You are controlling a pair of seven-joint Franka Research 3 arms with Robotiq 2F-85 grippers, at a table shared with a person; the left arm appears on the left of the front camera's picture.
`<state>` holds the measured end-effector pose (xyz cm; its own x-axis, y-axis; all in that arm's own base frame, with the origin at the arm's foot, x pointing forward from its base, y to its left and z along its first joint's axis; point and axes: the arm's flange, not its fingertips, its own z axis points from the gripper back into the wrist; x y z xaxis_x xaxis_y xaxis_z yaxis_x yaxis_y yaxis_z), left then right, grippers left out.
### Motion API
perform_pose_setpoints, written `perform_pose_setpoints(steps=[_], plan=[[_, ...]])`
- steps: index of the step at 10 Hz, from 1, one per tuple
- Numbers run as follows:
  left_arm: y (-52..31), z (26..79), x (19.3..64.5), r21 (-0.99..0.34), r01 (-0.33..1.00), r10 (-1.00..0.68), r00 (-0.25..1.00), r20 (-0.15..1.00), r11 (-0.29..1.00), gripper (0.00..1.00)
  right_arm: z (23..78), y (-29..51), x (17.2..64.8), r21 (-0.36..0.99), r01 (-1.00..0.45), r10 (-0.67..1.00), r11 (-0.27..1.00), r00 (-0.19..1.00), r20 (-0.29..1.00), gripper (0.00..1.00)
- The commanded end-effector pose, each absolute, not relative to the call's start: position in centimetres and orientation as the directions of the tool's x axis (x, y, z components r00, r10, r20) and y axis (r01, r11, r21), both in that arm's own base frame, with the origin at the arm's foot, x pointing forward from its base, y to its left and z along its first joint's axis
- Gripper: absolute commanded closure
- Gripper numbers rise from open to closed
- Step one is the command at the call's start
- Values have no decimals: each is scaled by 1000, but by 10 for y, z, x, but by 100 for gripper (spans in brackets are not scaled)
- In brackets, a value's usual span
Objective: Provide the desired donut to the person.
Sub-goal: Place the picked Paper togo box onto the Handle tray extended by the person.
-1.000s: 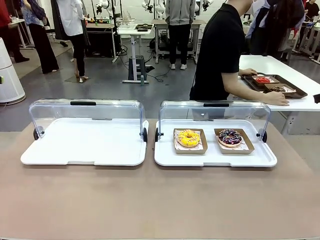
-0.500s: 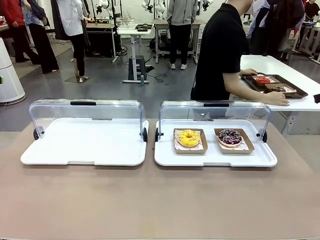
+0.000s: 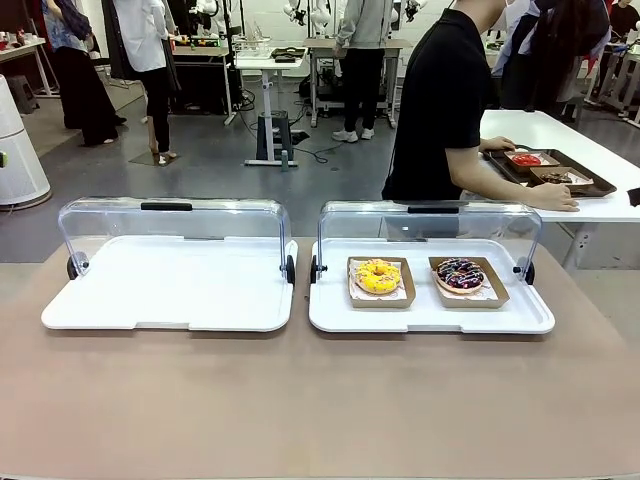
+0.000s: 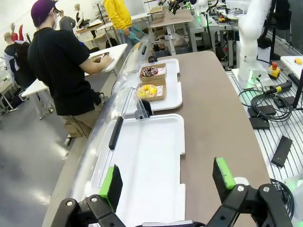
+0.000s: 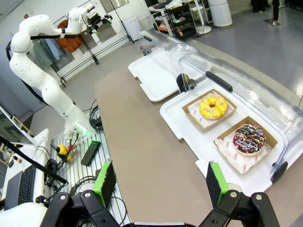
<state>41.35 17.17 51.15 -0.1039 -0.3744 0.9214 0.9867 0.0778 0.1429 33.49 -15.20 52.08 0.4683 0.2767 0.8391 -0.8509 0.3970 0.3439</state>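
Note:
A yellow-iced donut (image 3: 378,276) and a chocolate donut with sprinkles (image 3: 460,273) lie in brown paper trays on the right white display tray (image 3: 430,318), its clear lid raised. Both also lie far off in the left wrist view, the yellow donut (image 4: 147,91) and the chocolate donut (image 4: 150,71). From the right wrist the yellow donut (image 5: 212,107) and chocolate donut (image 5: 249,138) lie below and ahead. The person (image 3: 445,100) in a black T-shirt stands behind the table, turned to a side table. My left gripper (image 4: 165,182) hangs open high up, off to the left of the left white tray (image 4: 147,165). My right gripper (image 5: 159,182) is open, high above the table.
The left display tray (image 3: 170,290) holds nothing, its clear lid (image 3: 172,220) raised. A dark tray with food (image 3: 548,170) sits on the white side table under the person's hands. The other arm's base (image 5: 42,75) and cables lie beside the table. Bystanders stand far back.
Bystanders in the background have shifted a little. The donuts, trays and person stay as they were.

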Motion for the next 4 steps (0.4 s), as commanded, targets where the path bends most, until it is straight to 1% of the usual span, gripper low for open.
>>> perform_pose_setpoints(steps=[1,4], plan=[[172,513,413,140,987,-374,-100,922,80,0,521,-151,337,336,-860,260,385,450,854,0],[172,513,413,140,987,-374,-100,922,80,0,521,-151,337,336,-860,260,385,450,854,0]])
